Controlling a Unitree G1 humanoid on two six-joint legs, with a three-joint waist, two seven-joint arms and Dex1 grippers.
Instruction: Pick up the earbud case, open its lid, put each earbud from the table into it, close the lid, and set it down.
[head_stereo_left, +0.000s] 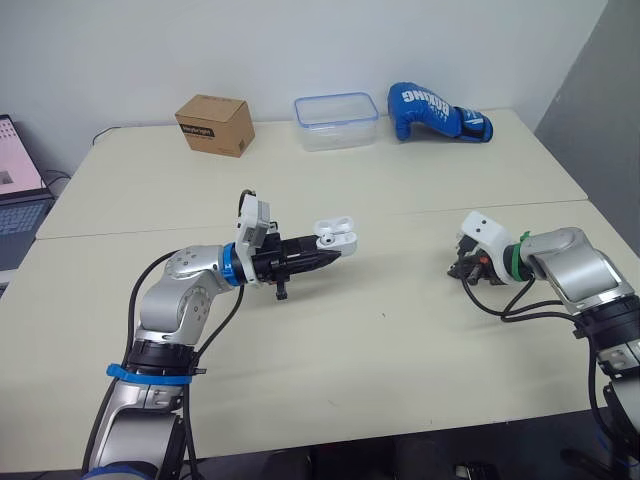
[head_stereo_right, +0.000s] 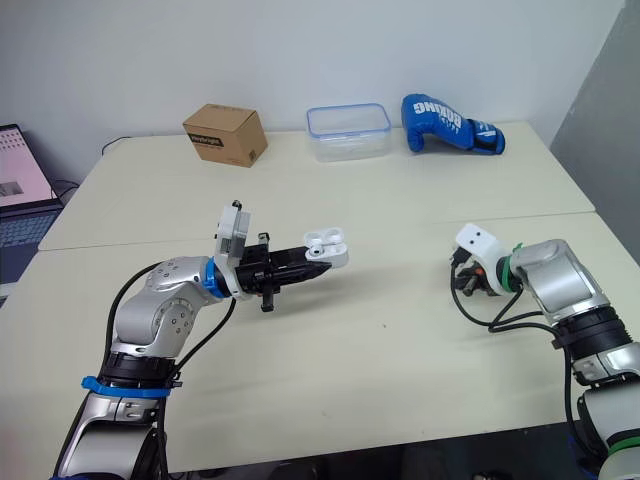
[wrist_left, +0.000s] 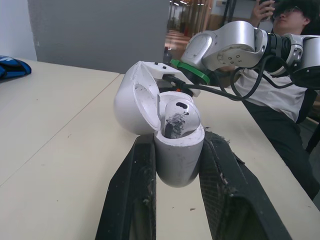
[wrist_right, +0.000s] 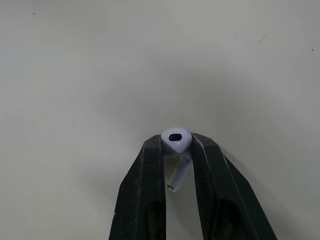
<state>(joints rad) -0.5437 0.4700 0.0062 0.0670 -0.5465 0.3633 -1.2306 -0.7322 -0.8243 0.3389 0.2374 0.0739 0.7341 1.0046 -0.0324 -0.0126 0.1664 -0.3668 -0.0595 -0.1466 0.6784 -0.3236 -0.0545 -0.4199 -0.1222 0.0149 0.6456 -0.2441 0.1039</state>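
The left pincer (head_stereo_left: 322, 254) is clenched on the earbud case (wrist_left: 172, 150), whose lid is open with one earbud (wrist_left: 178, 116) apparently inside, while the right pincer (wrist_right: 177, 142) grasps the second earbud (wrist_right: 176, 139) at its fingertips, close to the bench (head_stereo_left: 400, 340) and well apart from the case, so inserting it, closing the lid and setting the case down are left.

Head stereo overview, two wrist close-ups

The earbud case (wrist_left: 176, 162) is glossy white, with a dark smudge inside its open shell. The earbud (wrist_right: 176, 140) is white with a black oval opening. The left gripper (wrist_left: 178, 141) and right gripper (wrist_right: 177, 149) have black fingers. The table (head_stereo_left: 400, 340) is pale cream. The box (head_stereo_left: 214, 124) is brown cardboard with a dark label. The container (head_stereo_left: 336, 121) is clear with a blue rim, and the boxing glove (head_stereo_left: 435, 112) is blue with white lettering.
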